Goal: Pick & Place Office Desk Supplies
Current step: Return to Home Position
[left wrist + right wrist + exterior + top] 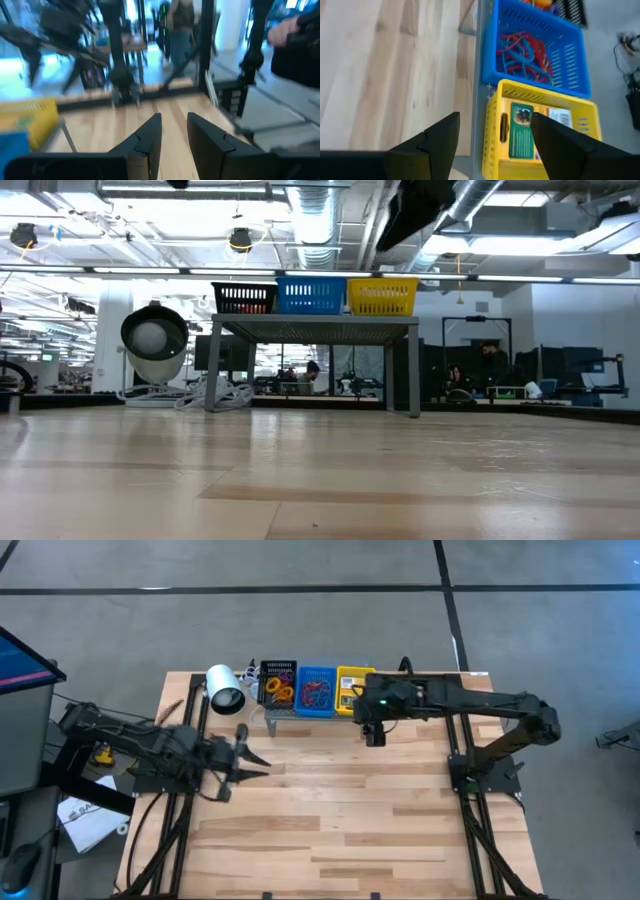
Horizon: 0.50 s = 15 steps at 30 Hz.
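Three small baskets stand in a row on the grey shelf at the table's far edge. The black basket holds orange and purple rubber bands. The blue basket holds red and blue bands. The yellow basket holds a green-and-yellow crayon box. My right gripper hangs open and empty just near of the yellow basket, above the table; in the right wrist view its fingers frame the basket. My left gripper is open and empty over the table's left part, also seen in its wrist view.
A white cylinder with a dark end lies left of the shelf. In the low view the shelf stands on thin legs with the baskets on top. Bare wooden tabletop spreads toward the near edge. People show in the room beyond.
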Each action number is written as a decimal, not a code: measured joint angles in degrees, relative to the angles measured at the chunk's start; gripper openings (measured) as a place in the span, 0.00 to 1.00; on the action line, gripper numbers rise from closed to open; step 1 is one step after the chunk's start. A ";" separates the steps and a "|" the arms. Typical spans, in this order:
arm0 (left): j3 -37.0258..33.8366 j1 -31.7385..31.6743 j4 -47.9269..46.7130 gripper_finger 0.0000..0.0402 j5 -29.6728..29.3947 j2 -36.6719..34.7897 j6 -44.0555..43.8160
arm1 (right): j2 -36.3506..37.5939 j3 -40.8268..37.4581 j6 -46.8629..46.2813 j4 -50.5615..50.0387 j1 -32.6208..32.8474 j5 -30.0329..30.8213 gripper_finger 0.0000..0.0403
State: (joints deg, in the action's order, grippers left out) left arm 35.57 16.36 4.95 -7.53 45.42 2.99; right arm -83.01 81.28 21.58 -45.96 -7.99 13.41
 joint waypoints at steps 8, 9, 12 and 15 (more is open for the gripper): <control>0.40 0.00 -1.64 0.22 -3.28 -11.08 4.08 | 9.21 0.00 -4.04 -0.29 2.00 -3.73 0.59; 0.40 0.00 -2.46 0.22 -3.79 -12.32 4.19 | 10.57 0.00 -5.02 -0.42 2.03 -4.93 0.59; 0.40 0.00 -5.66 0.22 -6.09 -15.44 4.14 | 14.38 0.00 -8.26 -0.92 1.97 -8.99 0.58; 0.40 0.00 -8.97 0.22 -7.84 -17.94 4.06 | 17.49 0.00 -10.45 -1.78 1.99 -12.07 0.51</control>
State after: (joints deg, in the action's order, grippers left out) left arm 35.97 16.36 -4.02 -15.37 27.48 7.05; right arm -65.51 81.28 11.13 -47.74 -6.00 1.34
